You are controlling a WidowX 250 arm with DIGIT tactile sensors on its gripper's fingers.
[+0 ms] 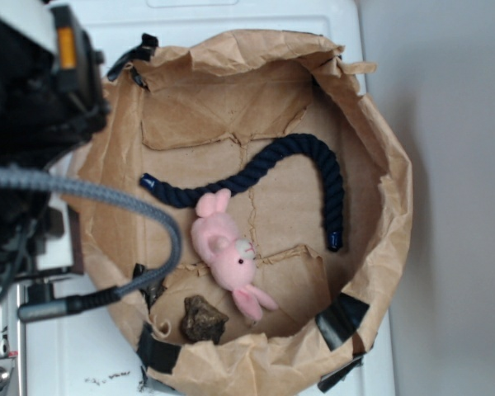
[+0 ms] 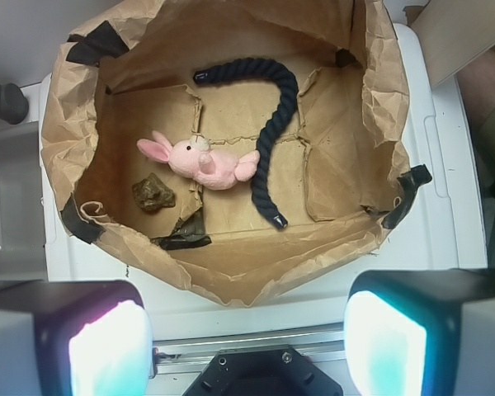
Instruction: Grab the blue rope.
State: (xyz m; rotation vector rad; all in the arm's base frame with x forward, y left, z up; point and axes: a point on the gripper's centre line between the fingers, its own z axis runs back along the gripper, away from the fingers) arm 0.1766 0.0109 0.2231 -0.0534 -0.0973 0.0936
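The hand (image 2: 247, 330) is seen spread wide and empty above the near rim of the paper-lined box (image 2: 231, 280), well apart from the blue rope (image 2: 274, 136), which is curved across the box floor beyond, touching the pink plush bunny (image 2: 200, 161).

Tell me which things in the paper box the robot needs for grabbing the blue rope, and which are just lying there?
Needed:
- blue rope, curved across the box floor
- tool, wide open above the box edge, holding nothing

Just lying there:
- pink bunny, touching the rope
- brown lump
- paper box
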